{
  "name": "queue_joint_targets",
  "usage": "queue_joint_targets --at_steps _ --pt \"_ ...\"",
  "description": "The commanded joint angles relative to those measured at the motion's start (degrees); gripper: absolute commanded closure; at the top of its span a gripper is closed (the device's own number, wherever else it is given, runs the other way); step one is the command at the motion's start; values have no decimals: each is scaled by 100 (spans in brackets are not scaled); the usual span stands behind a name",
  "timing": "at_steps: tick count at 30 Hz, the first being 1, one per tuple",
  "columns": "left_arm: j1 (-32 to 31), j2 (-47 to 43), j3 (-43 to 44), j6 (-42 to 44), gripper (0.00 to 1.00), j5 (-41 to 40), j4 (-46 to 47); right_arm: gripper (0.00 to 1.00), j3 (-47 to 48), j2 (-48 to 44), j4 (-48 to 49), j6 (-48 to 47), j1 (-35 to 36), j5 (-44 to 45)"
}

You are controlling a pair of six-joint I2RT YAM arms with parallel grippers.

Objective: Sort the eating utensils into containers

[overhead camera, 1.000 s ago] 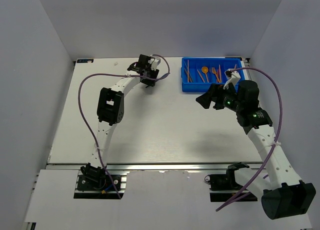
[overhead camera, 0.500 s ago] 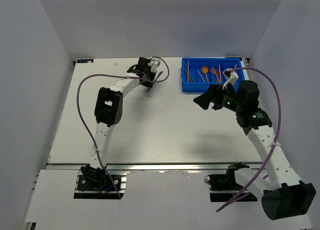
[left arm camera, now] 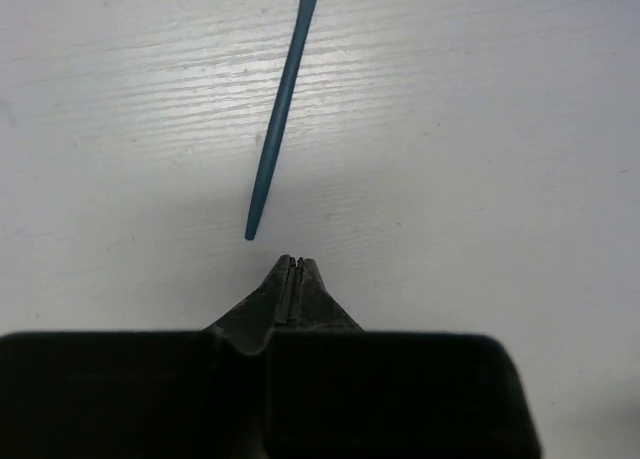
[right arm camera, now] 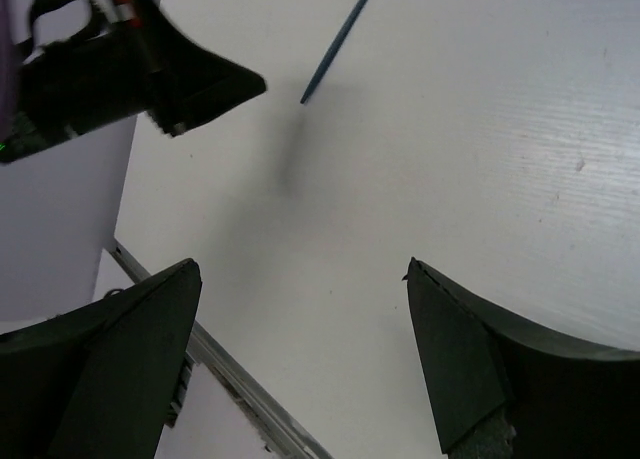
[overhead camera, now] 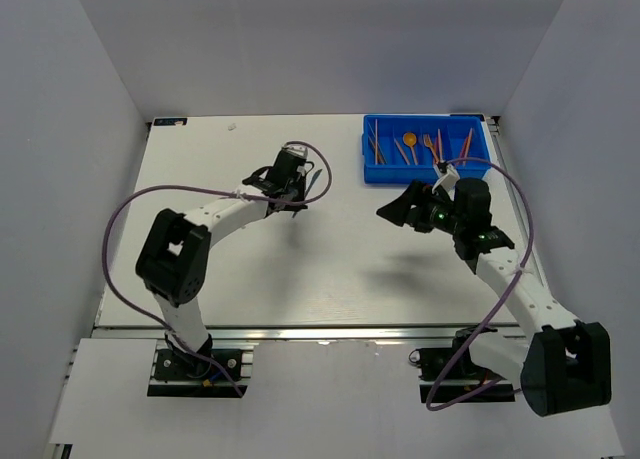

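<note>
white wood-grain table (overhead camera: pixel 330 269), grey walls (overhead camera: pixel 300 39)

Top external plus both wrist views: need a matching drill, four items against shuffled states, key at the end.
Items:
1. left gripper
2. right gripper
3. dark blue utensil
4. orange spoon

States:
A. lying in the blue tray
B. jaws wide open above the table
C. shut, holding nothing
D. on the table, just ahead of the left gripper, not gripped

Pairs: 1-C, 2-B, 3-D, 4-A

No legible text, labels, brands, numbers, signs anywhere.
</note>
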Motion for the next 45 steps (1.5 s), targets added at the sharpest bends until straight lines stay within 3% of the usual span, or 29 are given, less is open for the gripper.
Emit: queue_joint_targets --at_steps 1,4,5,6,10,15,18,27,31,45 --pt "50 -764 -590 -754 100 -366 400 13 -302 228 965 662 200 203" --pt "42 -765 -540 -545 97 -445 157 11 -277 527 1071 689 455 308" --pt "41 -695 -340 -404 89 -315 103 11 -259 563 1072 680 526 370" --pt "41 -599 -172 -150 67 -227 7 11 -233 633 1072 662 596 501" --pt "50 374 1188 448 47 231 -1089 11 -75 739 853 470 693 642" --pt "59 1799 3542 941 47 232 -2673 11 92 643 221 144 693 888" --pt "77 2267 3986 925 50 74 -3070 11 145 529 -87 -93 693 985" --pt "393 2539 3969 977 39 231 -3238 11 295 230 -624 -480 693 1003" --pt "402 2557 3785 1065 39 319 -3133 11 277 185 -642 -524 693 1012" --pt "384 2882 3600 1021 56 530 -3044 11 233 168 -660 -551 693 950"
